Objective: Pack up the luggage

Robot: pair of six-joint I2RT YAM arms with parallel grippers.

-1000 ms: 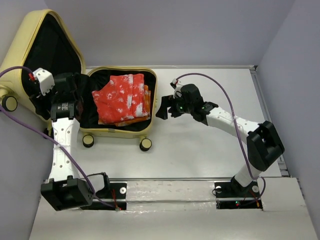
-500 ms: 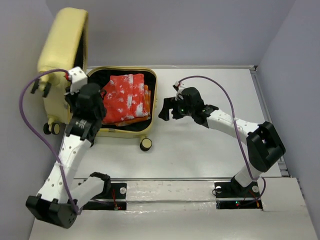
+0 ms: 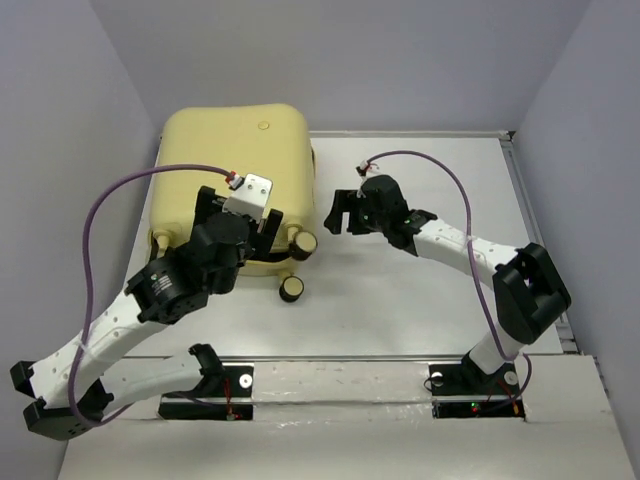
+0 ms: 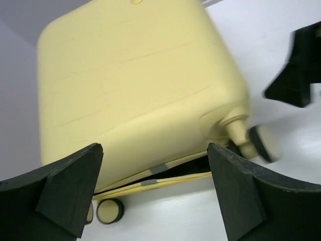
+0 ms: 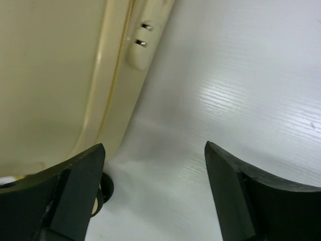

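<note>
The pale yellow luggage (image 3: pixel 235 150) lies flat at the back left of the table with its lid down. In the left wrist view the luggage (image 4: pixel 135 85) still shows a thin black gap along its front seam, so the lid rests slightly ajar. My left gripper (image 3: pixel 242 222) hovers over the luggage's near edge, by the wheels, open and holding nothing (image 4: pixel 154 150). My right gripper (image 3: pixel 338 212) stands open just off the right side of the luggage (image 5: pixel 50 75), over bare table (image 5: pixel 153 148). Whatever is inside is hidden.
Caster wheels (image 3: pixel 291 288) stick out at the luggage's near edge, one close to my right gripper's left finger (image 5: pixel 103 193). White table (image 3: pixel 430 290) stretches to the right, bounded by grey walls at the back and sides.
The luggage lid has swung from wide open down over the red clothes. My left arm moved to the right with it and its gripper opened wider. The right gripper barely shifted.
</note>
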